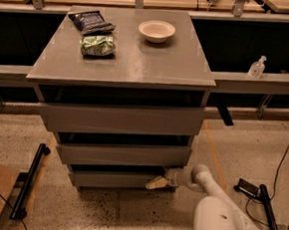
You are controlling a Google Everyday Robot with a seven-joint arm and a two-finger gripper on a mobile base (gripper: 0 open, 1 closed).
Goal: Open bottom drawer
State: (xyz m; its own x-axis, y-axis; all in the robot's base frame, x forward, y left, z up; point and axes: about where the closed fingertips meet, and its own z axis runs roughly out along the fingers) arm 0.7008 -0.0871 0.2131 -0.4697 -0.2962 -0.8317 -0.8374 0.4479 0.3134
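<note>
The grey cabinet has three plain drawer fronts stacked under its top. The bottom drawer (114, 180) is the lowest, slimmest panel, near the floor. My gripper (157, 183) reaches in from the right on a white arm (206, 184) and sits at the right end of that panel, its pale fingertips in front of the drawer's face, below its upper edge. A dark gap shows above the bottom drawer front.
On the cabinet top (138, 61) lie a dark chip bag (90, 20), a green bag (97, 45) and a white bowl (156, 30). A black bar (28, 180) lies on the floor at left. Cables and a black stand (269, 211) sit at right. Bottles (256, 67) stand on the back ledge.
</note>
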